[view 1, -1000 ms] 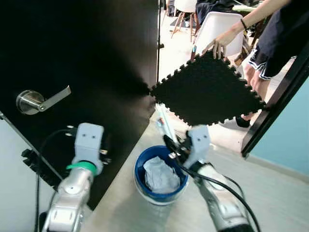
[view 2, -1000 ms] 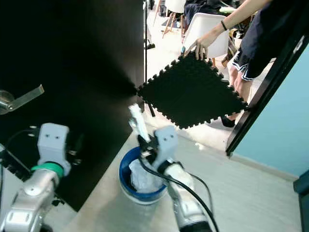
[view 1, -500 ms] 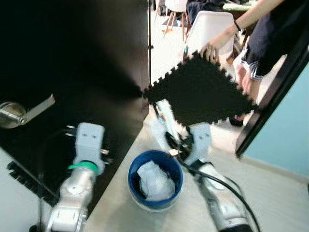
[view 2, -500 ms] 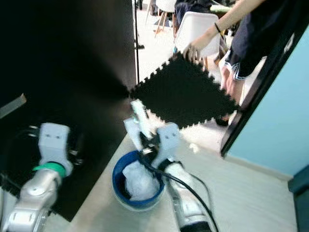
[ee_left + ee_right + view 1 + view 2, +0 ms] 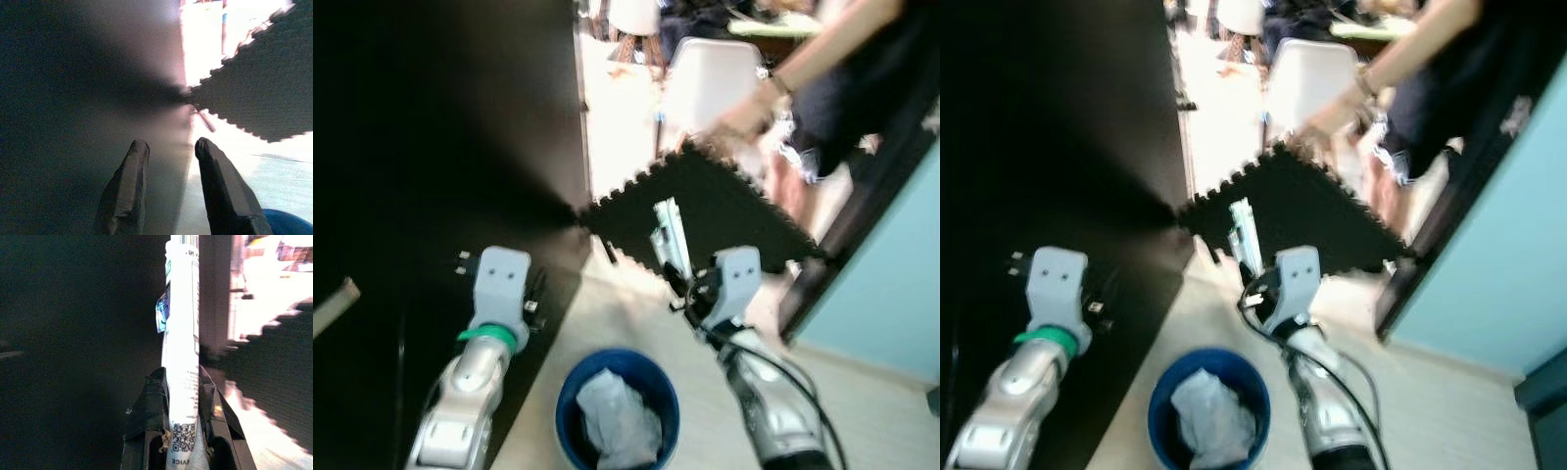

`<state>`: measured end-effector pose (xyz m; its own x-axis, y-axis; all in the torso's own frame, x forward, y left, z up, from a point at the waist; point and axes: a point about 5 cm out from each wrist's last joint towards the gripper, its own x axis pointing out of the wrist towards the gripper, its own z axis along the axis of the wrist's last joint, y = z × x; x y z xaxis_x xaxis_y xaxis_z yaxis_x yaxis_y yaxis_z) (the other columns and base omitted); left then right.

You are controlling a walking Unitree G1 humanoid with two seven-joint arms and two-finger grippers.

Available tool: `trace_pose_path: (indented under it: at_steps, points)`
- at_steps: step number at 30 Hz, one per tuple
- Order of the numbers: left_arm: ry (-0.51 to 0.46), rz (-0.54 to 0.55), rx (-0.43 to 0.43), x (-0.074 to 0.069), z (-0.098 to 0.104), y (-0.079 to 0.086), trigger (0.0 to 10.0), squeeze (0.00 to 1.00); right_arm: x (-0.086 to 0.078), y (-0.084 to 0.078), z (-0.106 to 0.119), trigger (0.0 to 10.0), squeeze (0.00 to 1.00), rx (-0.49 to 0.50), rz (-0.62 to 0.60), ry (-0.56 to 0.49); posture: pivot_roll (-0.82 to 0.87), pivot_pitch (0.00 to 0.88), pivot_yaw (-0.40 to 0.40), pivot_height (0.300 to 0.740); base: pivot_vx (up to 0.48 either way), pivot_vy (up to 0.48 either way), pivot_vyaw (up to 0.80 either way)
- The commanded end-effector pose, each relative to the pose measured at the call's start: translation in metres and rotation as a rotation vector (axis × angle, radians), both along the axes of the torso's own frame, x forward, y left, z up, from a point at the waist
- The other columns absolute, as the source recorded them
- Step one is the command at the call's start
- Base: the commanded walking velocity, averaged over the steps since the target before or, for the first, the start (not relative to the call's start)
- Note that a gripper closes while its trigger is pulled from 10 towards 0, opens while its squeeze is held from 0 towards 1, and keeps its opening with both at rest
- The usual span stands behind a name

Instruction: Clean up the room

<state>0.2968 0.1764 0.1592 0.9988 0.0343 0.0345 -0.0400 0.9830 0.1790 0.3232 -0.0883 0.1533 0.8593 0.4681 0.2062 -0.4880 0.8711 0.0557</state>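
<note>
My right gripper (image 5: 683, 282) is shut on a long white packet (image 5: 668, 231) printed with a QR code, held upright above and behind a blue bin (image 5: 570, 384). In the right wrist view the packet (image 5: 182, 323) stands straight up between the two taped fingers (image 5: 155, 396). The bin holds crumpled white trash (image 5: 615, 423). My left gripper (image 5: 168, 144) is open with nothing between its fingers, close to the black door (image 5: 440, 137). A person's hand (image 5: 732, 121) holds a black foam floor mat (image 5: 744, 211) by its top corner, just behind the packet.
The black door fills the left side; its lever handle (image 5: 333, 300) peeks in at the left edge. A dark door frame (image 5: 847, 235) and teal wall (image 5: 891, 284) stand to the right. A white chair (image 5: 710, 83) is beyond the doorway. The person stands at the upper right.
The view has swung, so the bin now sits lower in the picture and the handle nearer the left edge. My right gripper has risen away from the bin, still holding the packet.
</note>
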Motion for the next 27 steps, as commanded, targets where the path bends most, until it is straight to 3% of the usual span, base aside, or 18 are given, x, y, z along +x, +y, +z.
trace_pose_path:
  at_steps: [1, 7, 8, 9, 10, 11, 13, 20, 26, 27]
  points:
    - [0.022, -0.024, -0.004, -0.002, -0.005, -0.005, 10.0, 0.0, -0.002, -0.01, -0.011, 10.0, 0.0, -0.023, -0.023, 0.036, -0.04, 0.091, 0.094, 0.738, 0.0, 0.0, 0.0]
    - [0.065, -0.095, 0.006, -0.003, -0.01, -0.01, 10.0, 0.0, -0.006, -0.002, -0.032, 10.0, 0.0, -0.127, 0.064, 0.123, -0.04, 0.095, 0.1, 0.738, 0.0, 0.0, 0.0]
    - [0.124, -0.159, 0.018, -0.006, -0.017, -0.014, 10.0, 0.0, -0.006, 0.0, -0.042, 10.0, 0.0, -0.16, 0.068, 0.15, -0.04, 0.098, 0.103, 0.738, 0.0, 0.0, 0.0]
    - [0.124, -0.159, 0.018, -0.006, -0.017, -0.014, 10.0, 0.0, -0.006, 0.0, -0.042, 10.0, 0.0, -0.16, 0.068, 0.15, -0.04, 0.098, 0.103, 0.738, 0.0, 0.0, 0.0]
    - [0.229, -0.278, 0.038, -0.015, -0.031, -0.018, 10.0, 0.0, -0.006, 0.004, -0.056, 10.0, 0.0, -0.192, 0.08, 0.2, -0.03, 0.106, 0.106, 0.738, 0.0, 0.0, 0.0]
    - [0.229, -0.278, 0.038, -0.015, -0.031, -0.018, 10.0, 0.0, -0.006, 0.004, -0.056, 10.0, 0.0, -0.192, 0.08, 0.2, -0.03, 0.106, 0.106, 0.738, 0.0, 0.0, 0.0]
    - [0.325, -0.379, 0.051, -0.027, -0.042, -0.015, 10.0, 0.0, -0.005, 0.011, -0.067, 10.0, 0.0, -0.225, 0.093, 0.235, -0.02, 0.117, 0.113, 0.738, 0.0, 0.0, 0.0]
    - [0.403, -0.451, 0.056, -0.041, -0.044, 0.0, 10.0, 0.0, -0.005, 0.027, -0.089, 10.0, 0.0, -0.339, 0.136, 0.307, 0.0, 0.162, 0.133, 0.738, 0.0, 0.0, 0.0]
    - [0.432, -0.49, 0.069, -0.049, -0.044, 0.004, 10.0, 0.0, -0.007, 0.031, -0.097, 10.0, 0.0, -0.374, 0.152, 0.338, 0.01, 0.189, 0.143, 0.738, 0.0, 0.0, 0.0]
    - [0.454, -0.526, 0.061, -0.057, -0.043, 0.004, 10.0, 0.0, -0.009, 0.032, -0.104, 10.0, 0.0, -0.41, 0.157, 0.37, 0.03, 0.215, 0.15, 0.738, 0.0, 0.0, 0.0]
